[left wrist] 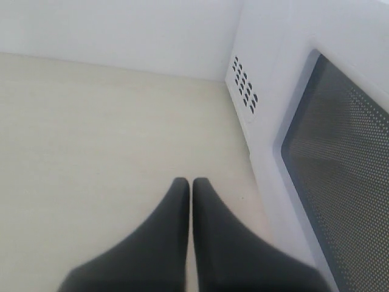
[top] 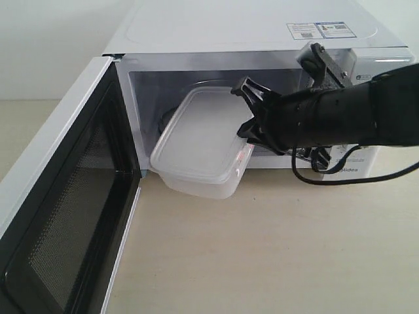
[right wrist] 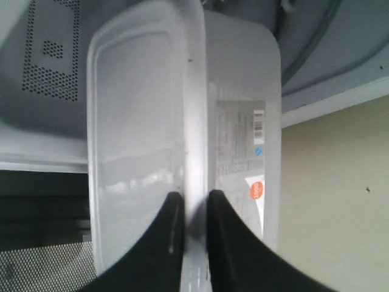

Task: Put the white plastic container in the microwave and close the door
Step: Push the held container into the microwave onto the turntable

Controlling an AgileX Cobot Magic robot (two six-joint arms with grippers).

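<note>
The white plastic container [top: 200,144] hangs tilted, half inside the mouth of the open microwave [top: 262,39], its near end still over the table. My right gripper [top: 247,111] is shut on the container's rim; in the right wrist view its fingers [right wrist: 167,234] pinch the lid edge of the container [right wrist: 140,121], with the label on the side wall. The door [top: 59,216] stands wide open at the left, mesh inner face showing. My left gripper [left wrist: 189,182] is shut on nothing, low over the table beside the door [left wrist: 340,158], and is out of sight in the exterior view.
The beige table [top: 262,248] stretches in front of the microwave. The right arm's black cable [top: 340,176] loops in front of the control panel. A white wall [left wrist: 121,30] stands behind the table.
</note>
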